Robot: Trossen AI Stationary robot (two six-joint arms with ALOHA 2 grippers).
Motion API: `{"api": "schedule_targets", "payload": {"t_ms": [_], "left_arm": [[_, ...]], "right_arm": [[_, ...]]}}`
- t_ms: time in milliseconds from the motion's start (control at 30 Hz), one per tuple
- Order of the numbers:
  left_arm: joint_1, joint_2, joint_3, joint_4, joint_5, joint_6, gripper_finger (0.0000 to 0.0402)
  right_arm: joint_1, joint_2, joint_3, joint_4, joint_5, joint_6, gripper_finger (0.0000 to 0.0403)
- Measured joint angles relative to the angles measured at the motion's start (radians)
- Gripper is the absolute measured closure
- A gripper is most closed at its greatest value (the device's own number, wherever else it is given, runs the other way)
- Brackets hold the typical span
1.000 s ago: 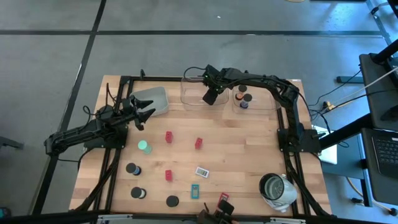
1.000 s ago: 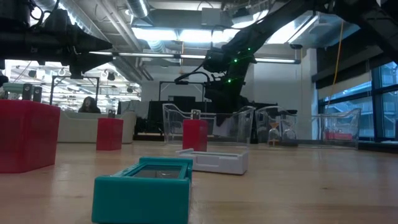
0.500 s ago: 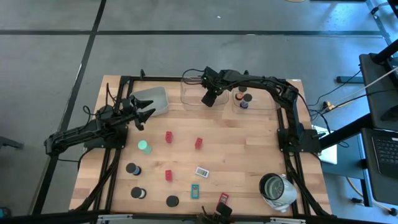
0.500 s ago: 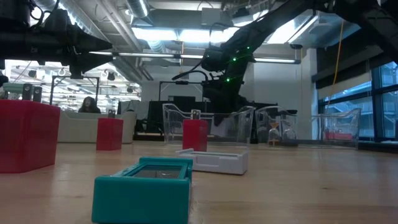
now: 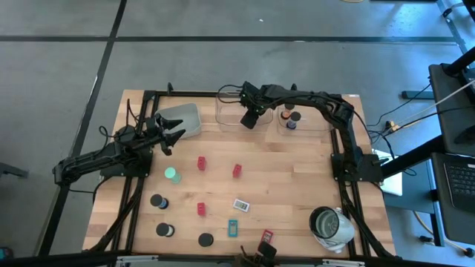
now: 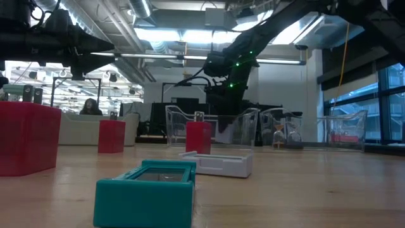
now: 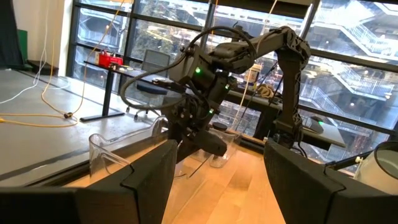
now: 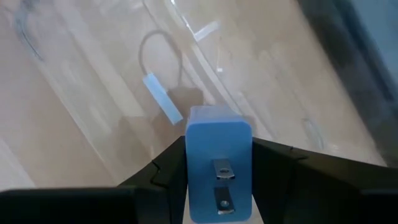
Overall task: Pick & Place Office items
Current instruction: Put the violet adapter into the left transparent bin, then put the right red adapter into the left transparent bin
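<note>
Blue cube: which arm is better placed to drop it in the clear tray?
Right. Its claw is shut on the blue cube and hangs over the clear tray. The left claw is open, empty, near the grey tray.

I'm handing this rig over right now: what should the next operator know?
Right gripper: shut on the pale-blue cube, over the middle clear tray.
Left gripper: open, empty, waiting beside the grey tray.
Done: a few pieces sit in the right clear tray.
Left: release the cube; red blocks, black caps, green disc, teal rectangle and white rectangle lie on the table.
</note>
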Motion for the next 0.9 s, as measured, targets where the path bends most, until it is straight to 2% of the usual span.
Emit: {"api": "schedule_targets", "payload": {"t_ms": [267, 600, 767, 900], "left_arm": [[0.0, 0.0, 0.0, 0.0, 0.001, 0.0, 0.0162], [0.0, 0.0, 0.0, 0.0, 0.001, 0.0, 0.0162], [0.0, 0.0, 0.0, 0.0, 0.001, 0.0, 0.0162], [0.0, 0.0, 0.0, 0.0, 0.001, 0.0, 0.0162]], "right_arm": [[0.0, 0.022, 0.0, 0.009, 0.0, 0.0, 0.0259], [-0.001, 0.017, 0.009, -0.01, 0.0, 0.0, 0.0171], [-0.001, 0.016, 0.131, -0.205, 0.052, -0.003, 0.0133], [0.003, 0.015, 0.27, -0.385, 0.096, 0.002, 0.0123]]}}
